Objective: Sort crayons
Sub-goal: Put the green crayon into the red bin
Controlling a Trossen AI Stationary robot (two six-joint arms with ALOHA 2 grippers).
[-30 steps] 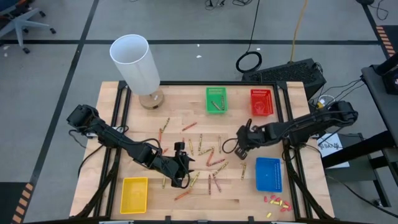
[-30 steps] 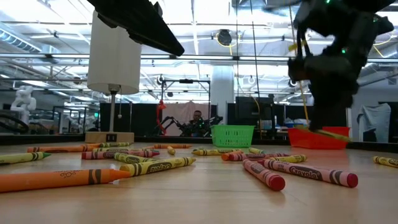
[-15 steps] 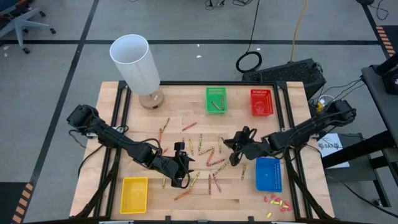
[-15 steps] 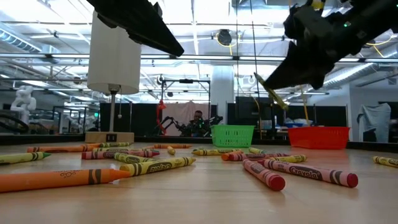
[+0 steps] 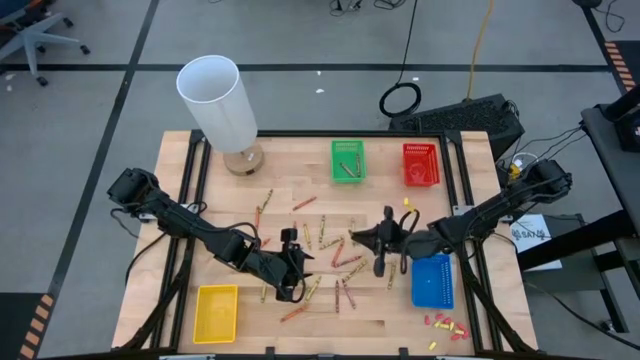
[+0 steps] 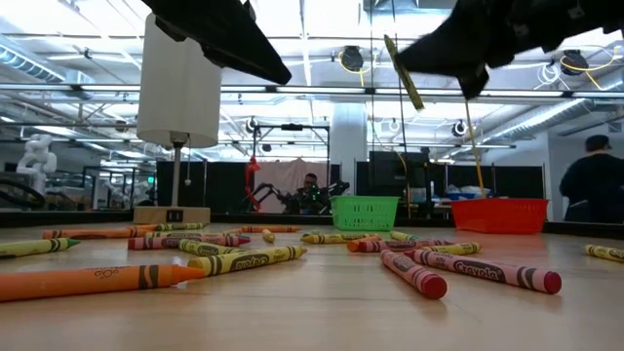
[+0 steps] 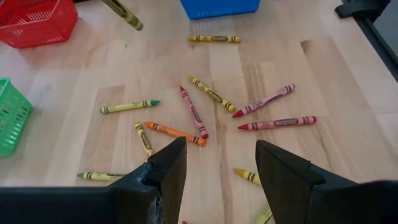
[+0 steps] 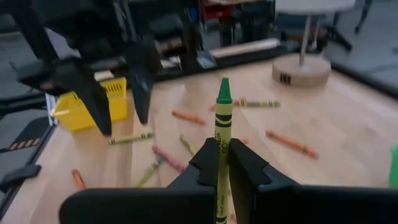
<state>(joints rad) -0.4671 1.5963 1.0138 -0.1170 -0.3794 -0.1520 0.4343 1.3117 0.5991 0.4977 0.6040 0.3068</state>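
Ideally the carry runs slow and level, since the olive-yellow crayon (image 8: 222,140) juts well out of the grip. Leftmost sits the yellow basket (image 5: 217,311), then the left gripper (image 5: 291,262), jaws apart and empty, waiting over the scattered crayons (image 5: 335,250). Further right, the right gripper (image 5: 384,241) hangs above the table's middle, clamped on that crayon (green-tipped, paper-wrapped). Beyond lie the green basket (image 5: 348,161), blue basket (image 5: 432,281) and red basket (image 5: 420,165); it probably belongs in the green one.
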